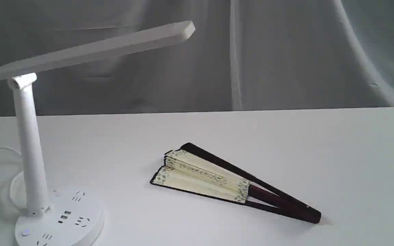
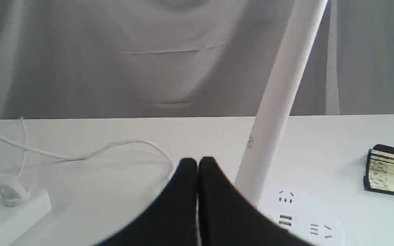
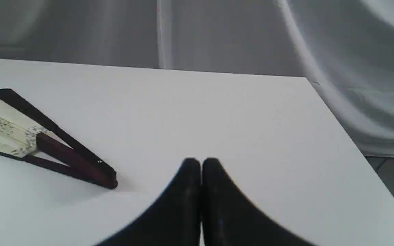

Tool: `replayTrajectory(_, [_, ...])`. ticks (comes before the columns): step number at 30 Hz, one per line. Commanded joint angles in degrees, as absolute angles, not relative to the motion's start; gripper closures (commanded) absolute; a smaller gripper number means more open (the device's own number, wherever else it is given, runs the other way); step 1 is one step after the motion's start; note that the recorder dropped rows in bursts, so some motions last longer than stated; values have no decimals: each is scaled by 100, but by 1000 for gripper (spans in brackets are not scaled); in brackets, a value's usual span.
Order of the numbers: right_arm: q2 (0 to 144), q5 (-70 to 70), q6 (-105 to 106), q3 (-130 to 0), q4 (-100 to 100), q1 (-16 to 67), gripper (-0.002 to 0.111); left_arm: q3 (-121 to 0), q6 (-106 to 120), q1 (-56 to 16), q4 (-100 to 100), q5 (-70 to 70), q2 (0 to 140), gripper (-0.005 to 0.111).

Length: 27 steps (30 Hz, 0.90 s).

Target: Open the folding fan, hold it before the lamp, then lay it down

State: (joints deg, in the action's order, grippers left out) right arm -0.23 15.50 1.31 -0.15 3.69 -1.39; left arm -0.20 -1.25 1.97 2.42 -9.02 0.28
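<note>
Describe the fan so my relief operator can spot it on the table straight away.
On the white table, start at the white lamp on the left; the fan lies flat to its right, near the middle. It is only slightly spread, with cream pleats, a floral edge and dark maroon ribs, the only dark, coloured thing there.

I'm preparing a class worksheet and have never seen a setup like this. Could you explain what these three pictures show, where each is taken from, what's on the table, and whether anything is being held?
This is a robot with two arms, each ending in a two-fingered hand. One picture comes from a camera off the arms, looking across the white table. The other two come from cameras on the wrists, so each shows its own black hand: the left hand and the right hand. Both are shut and hold nothing. On the table stands a white desk lamp, and beside it lies a folding fan, only slightly spread. The left wrist view also shows a white cable and a power strip.
</note>
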Motion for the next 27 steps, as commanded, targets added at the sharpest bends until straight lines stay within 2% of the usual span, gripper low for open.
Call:
replayTrajectory(1, [0,1270,142,0,445,-120,108,0,-125,174,271,-837,0,107])
replayTrajectory(12, [0,1039,142,0,420,-120,108,0,-372,174,0,-347,0,107])
replayTrajectory(17, [0,282,85,0,278,-120,108,0,-599,174,-308,-224,0,107])
replayTrajectory(20, [0,0,85,0,222,-120,108,-52,-599,174,-417,-469,0,107])
replayTrajectory(27, [0,334,85,-377,-177,-120,108,-954,-574,174,-392,-1390,0,107])
